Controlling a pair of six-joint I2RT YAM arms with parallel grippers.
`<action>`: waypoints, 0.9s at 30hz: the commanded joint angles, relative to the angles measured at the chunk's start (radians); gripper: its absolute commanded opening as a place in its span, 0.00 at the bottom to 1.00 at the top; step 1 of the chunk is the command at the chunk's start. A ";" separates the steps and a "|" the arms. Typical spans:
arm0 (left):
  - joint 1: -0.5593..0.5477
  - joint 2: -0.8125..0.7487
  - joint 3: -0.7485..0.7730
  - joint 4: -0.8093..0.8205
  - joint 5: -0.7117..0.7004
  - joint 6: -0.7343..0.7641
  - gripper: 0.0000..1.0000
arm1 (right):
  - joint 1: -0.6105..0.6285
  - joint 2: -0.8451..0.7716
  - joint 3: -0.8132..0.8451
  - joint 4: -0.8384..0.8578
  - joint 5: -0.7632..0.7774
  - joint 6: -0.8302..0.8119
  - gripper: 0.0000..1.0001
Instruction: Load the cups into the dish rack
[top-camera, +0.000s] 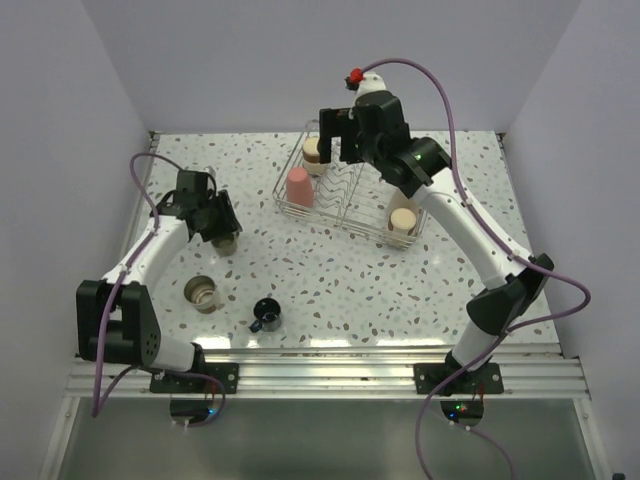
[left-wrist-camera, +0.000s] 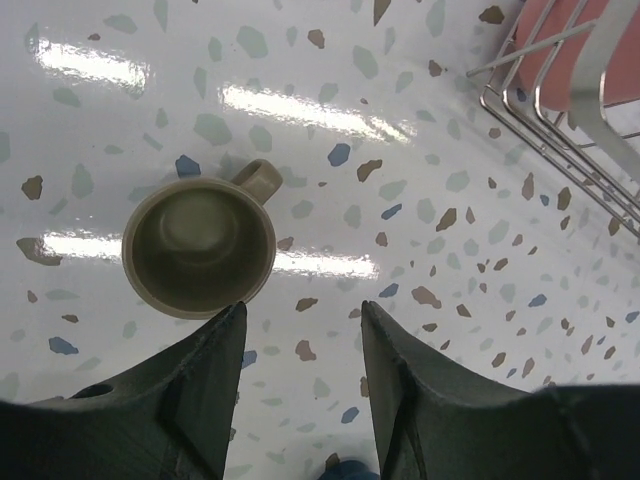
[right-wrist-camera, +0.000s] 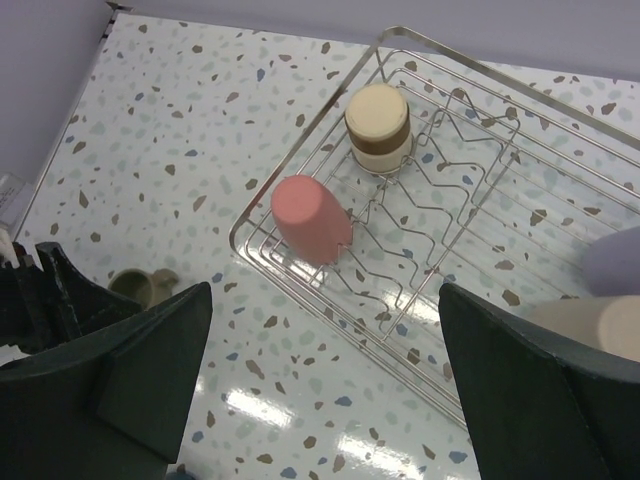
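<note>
The wire dish rack (top-camera: 283, 206) stands at the back centre. In it a coral-pink tumbler (top-camera: 299, 186) lies upside down, a beige cup (top-camera: 313, 151) sits on a darker one, and a beige cup (top-camera: 403, 220) stands at the right end. My right gripper (top-camera: 340, 135) hangs open and empty above the rack (right-wrist-camera: 346, 328). My left gripper (left-wrist-camera: 302, 310) is open and empty, just beside a grey-beige handled mug (left-wrist-camera: 200, 245) on the table. A second grey-beige cup (top-camera: 203, 292) and a black mug (top-camera: 266, 314) stand nearer the front.
A lavender shape (right-wrist-camera: 615, 255) and a beige cup (right-wrist-camera: 590, 325) show at the right edge of the right wrist view. The rack corner (left-wrist-camera: 560, 120) is to the right of the left gripper. White walls enclose the table on three sides.
</note>
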 joint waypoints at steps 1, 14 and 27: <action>-0.004 0.047 0.010 0.007 -0.038 0.031 0.53 | -0.012 -0.066 -0.016 0.033 -0.001 0.010 0.99; -0.007 0.191 -0.014 0.076 -0.049 0.048 0.30 | -0.033 -0.096 -0.070 0.038 -0.004 0.010 0.99; -0.007 0.191 0.157 0.040 0.055 0.046 0.00 | -0.039 -0.069 -0.024 0.032 -0.022 0.019 0.98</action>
